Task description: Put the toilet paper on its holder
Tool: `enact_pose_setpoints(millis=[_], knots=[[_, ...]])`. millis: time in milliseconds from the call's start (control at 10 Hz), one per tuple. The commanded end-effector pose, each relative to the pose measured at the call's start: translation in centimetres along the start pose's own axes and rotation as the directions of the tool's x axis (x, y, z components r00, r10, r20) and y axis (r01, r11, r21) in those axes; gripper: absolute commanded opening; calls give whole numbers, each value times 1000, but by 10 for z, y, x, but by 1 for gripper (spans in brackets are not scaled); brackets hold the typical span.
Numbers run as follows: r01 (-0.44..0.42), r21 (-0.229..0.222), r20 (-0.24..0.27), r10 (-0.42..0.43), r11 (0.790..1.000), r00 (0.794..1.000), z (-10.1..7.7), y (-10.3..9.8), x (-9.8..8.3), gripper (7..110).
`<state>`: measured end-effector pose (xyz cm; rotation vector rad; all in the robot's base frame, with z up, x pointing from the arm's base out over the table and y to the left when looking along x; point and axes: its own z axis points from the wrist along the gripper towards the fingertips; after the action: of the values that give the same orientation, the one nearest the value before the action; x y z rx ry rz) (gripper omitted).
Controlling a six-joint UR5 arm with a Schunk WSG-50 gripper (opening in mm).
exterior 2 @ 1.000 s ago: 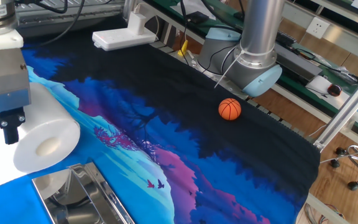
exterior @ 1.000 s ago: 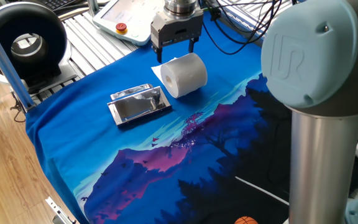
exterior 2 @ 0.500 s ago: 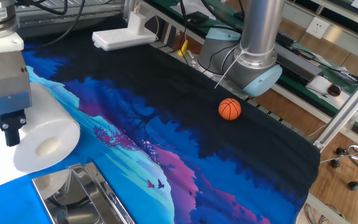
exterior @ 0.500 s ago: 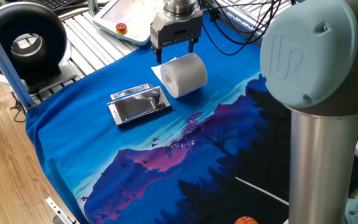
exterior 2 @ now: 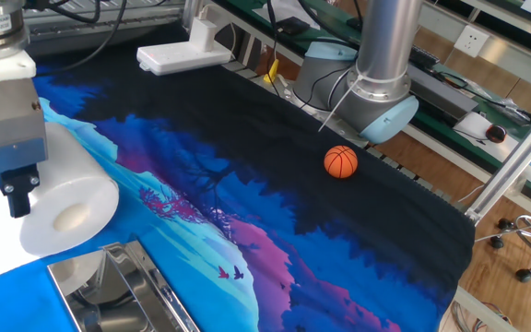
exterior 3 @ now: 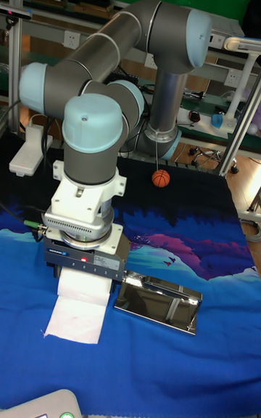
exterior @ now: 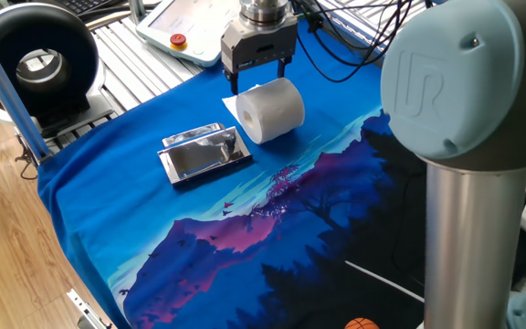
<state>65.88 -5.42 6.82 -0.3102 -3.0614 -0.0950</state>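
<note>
Lying on its side on the blue printed cloth (exterior: 245, 238) that covered the table, the toilet paper (exterior: 270, 110) had its hollow core end facing the holder, and its loose sheet (exterior 3: 75, 318) trailed flat on the cloth to the left of that holder, as the tall fixed view recorded. The holder (exterior: 205, 153) sat on the cloth just beside the roll, apart from it, mirror face up. The tool (exterior: 258, 77) was poised directly above the roll, its two dark fingers (exterior: 236, 79) pointing down and spread apart, one to each side of the roll's upper rear edge; no finger was seen pressing on the paper, and whether either touched it could not be determined. In the other fixed view one finger (exterior 2: 18, 196) hung just beside the roll's flat end. A small orange ball (exterior 2: 340, 161) rested on the dark part of the cloth, well apart from the roll and near the arm's base (exterior 2: 381, 106). A white pendant (exterior: 176, 27) with a red button lay on the slatted surface beyond the cloth, behind the tool.
</note>
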Motion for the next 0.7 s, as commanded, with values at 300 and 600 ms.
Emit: enact_pose_setpoints(millis=[300, 600], knots=[[-3, 9, -2, 3, 1000, 1000, 1, -1, 0, 110], [5, 17, 5, -5, 1000, 1000, 4, 1, -1, 110]])
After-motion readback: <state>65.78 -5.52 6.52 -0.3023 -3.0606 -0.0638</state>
